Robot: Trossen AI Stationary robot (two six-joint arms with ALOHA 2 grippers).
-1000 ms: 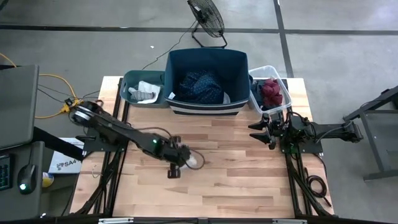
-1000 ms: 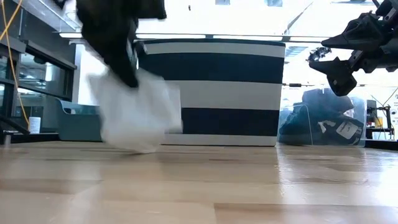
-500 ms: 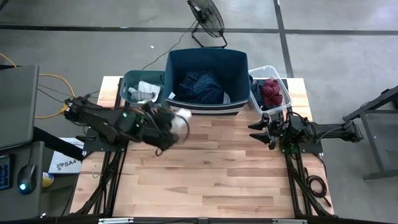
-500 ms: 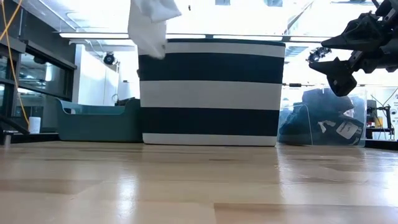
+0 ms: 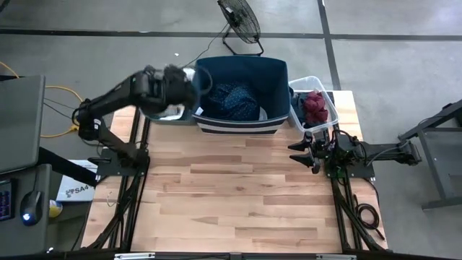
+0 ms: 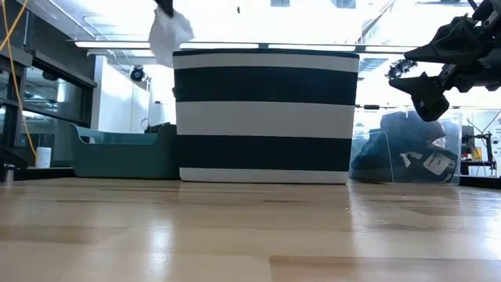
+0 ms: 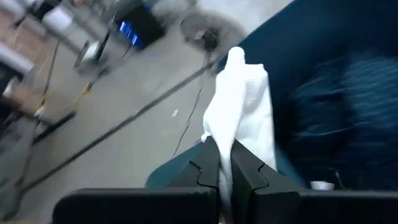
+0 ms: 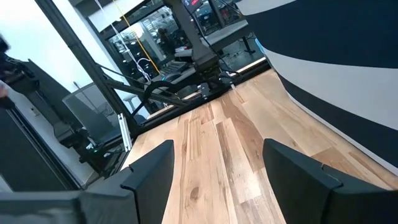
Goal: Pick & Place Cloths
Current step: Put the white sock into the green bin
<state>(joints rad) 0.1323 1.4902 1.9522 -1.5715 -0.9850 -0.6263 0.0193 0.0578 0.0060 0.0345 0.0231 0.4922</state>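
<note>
My left gripper (image 5: 185, 79) is raised high over the seam between the teal bin (image 5: 149, 92) and the navy striped bin (image 5: 278, 68), shut on a white cloth (image 7: 241, 118). That cloth shows in the low view (image 6: 168, 33), above the striped bin's rim. A navy dotted cloth (image 5: 232, 100) lies in the striped bin. A maroon cloth (image 5: 314, 105) lies in the clear bin (image 5: 330, 108). My right gripper (image 5: 299, 154) waits open above the table's right side, in front of the clear bin. My left gripper pinches the white cloth between its two fingers (image 7: 208, 169), with a bunched fold of it (image 7: 226, 163) in the gap. The cloth is lifted clear of the table and hangs slack (image 6: 164, 43) beside the striped bin's upper left corner.
Three bins stand in a row along the far edge of the wooden table (image 5: 238, 209): teal, navy striped, clear. A pale cloth (image 5: 170, 112) lies in the teal bin, partly under my left arm. A floor fan (image 5: 240, 20) stands beyond the table.
My left gripper has risen from the table's middle with the white cloth and swung toward the far left, ending high beside the striped bin's left rim. The cloth has gone from touching the table to hanging clear.
</note>
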